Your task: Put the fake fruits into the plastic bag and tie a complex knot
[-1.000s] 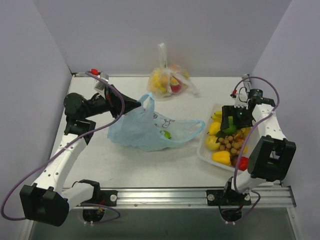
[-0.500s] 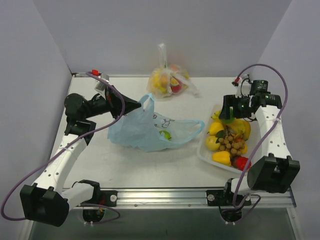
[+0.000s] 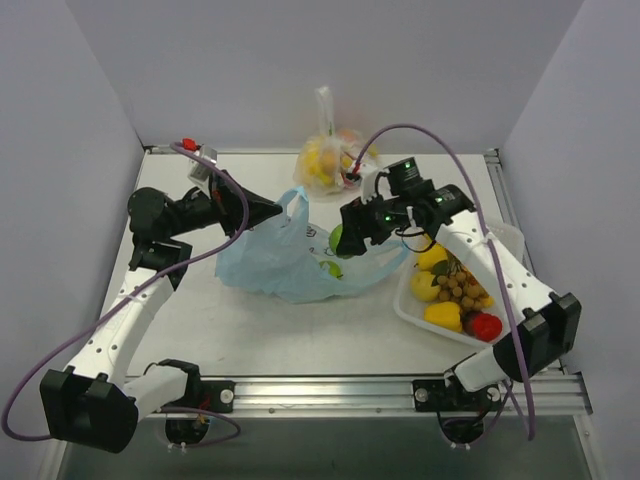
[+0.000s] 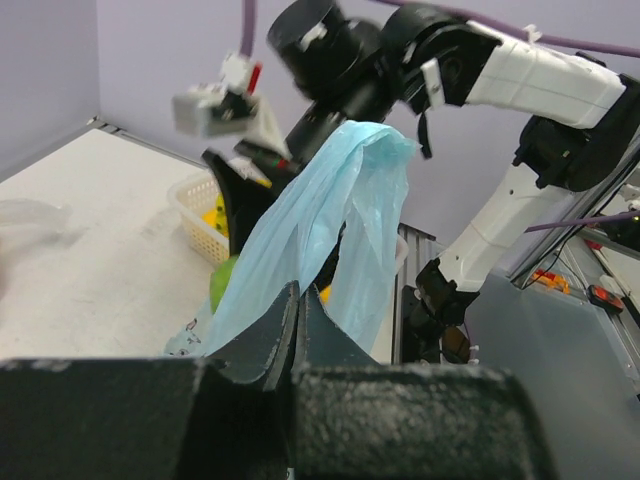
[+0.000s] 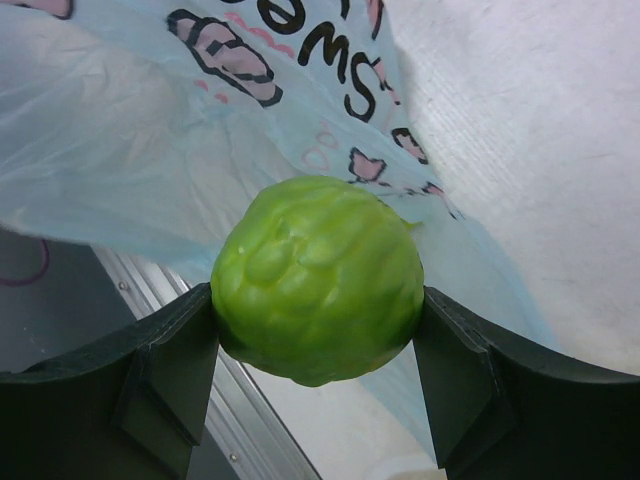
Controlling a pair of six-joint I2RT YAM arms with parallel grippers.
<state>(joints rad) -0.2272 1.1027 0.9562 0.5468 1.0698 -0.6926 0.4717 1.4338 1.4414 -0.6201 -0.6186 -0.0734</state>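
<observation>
left end effector [image 3: 277, 211] pinched shut, right end effector [image 3: 346, 237] gripping

basket [image 4: 190, 200]: mostly hidden behind plastic bag [image 4: 290, 230] | clear bag [image 4: 30, 220]: blurred, cut by left edge

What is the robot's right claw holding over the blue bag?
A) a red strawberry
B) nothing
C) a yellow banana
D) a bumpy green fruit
D: the right gripper pinches a bumpy green fruit from both sides, with the light-blue plastic bag just beneath it.
</observation>
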